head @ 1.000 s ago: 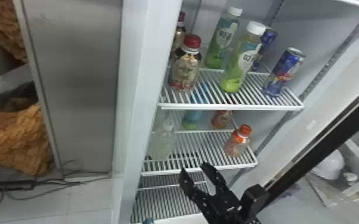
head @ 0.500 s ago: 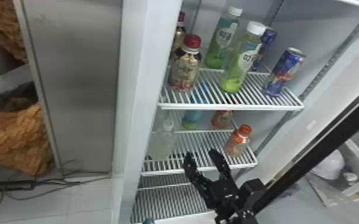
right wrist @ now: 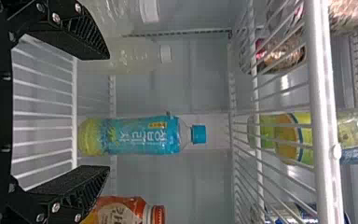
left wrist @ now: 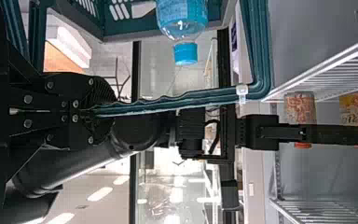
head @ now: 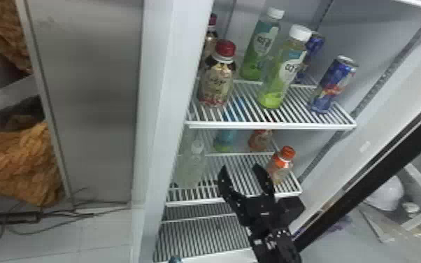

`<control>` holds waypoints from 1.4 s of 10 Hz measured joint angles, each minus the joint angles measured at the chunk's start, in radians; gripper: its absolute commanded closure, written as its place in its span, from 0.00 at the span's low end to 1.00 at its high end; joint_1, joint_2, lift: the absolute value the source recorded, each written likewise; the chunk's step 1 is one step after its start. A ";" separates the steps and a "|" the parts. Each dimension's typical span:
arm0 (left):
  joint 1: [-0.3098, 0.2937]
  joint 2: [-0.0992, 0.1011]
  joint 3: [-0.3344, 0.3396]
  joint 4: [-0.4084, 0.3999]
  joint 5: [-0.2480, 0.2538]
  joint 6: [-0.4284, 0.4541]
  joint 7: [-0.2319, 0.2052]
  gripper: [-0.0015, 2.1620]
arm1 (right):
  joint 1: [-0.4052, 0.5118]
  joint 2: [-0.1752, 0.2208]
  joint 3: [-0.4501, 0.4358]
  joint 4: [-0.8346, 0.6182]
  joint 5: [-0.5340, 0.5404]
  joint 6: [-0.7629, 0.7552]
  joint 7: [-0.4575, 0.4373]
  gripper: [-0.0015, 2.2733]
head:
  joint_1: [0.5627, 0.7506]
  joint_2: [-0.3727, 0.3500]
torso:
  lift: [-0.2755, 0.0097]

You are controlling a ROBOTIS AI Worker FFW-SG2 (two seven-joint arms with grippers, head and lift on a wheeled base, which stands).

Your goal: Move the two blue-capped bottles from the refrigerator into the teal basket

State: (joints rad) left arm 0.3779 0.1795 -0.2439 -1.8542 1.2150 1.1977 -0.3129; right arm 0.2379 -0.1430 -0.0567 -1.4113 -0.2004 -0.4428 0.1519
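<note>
Nearest: my left gripper is closed on the handle of the teal basket. One blue-capped bottle stands upright in the basket, below the handle.

Farther out, my right arm comes in from the head view's bottom edge, slanting forward and a little left. Its wrist is near the fridge opening; the right gripper points inward at the middle shelf. Fingers side by side, spread wide, nothing between the pads. In the left wrist view that forearm lies behind the basket handle, its fingers held about level.

Just right of those fingers, an orange-capped bottle stands on the same shelf; a pale bottle stands to their left.

Deeper on that shelf, the other blue-capped bottle stands upright, untouched. It lines up with the gap between my open fingers (off-centre, by the right wrist view).

Overhead, the upper shelf bears a red-capped bottle, white-capped bottles and blue cans.
</note>
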 measured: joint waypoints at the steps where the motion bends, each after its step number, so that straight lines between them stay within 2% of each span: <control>1: 0.000 0.000 -0.001 0.000 0.000 0.000 0.000 0.53 | -0.042 0.000 0.000 0.054 0.007 -0.019 -0.013 0.06 | 0.70 0.03 | 0.48; 4: -0.005 0.000 -0.005 0.001 0.001 0.000 0.002 0.53 | -0.144 0.000 0.001 0.190 0.017 -0.048 -0.055 0.04 | 0.70 0.03 | 0.48; 10: -0.015 0.000 -0.019 0.007 0.008 0.005 0.006 0.53 | -0.279 -0.017 0.064 0.356 0.002 -0.068 -0.129 0.04 | 0.70 0.03 | 0.48; 14: -0.026 -0.001 -0.028 0.012 0.011 0.006 0.009 0.53 | -0.405 -0.031 0.106 0.456 0.011 -0.068 -0.191 0.04 | 0.70 0.03 | 0.48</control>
State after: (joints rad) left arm 0.3516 0.1786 -0.2715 -1.8421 1.2261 1.2035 -0.3040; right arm -0.1666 -0.1737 0.0490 -0.9551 -0.1892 -0.5104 -0.0394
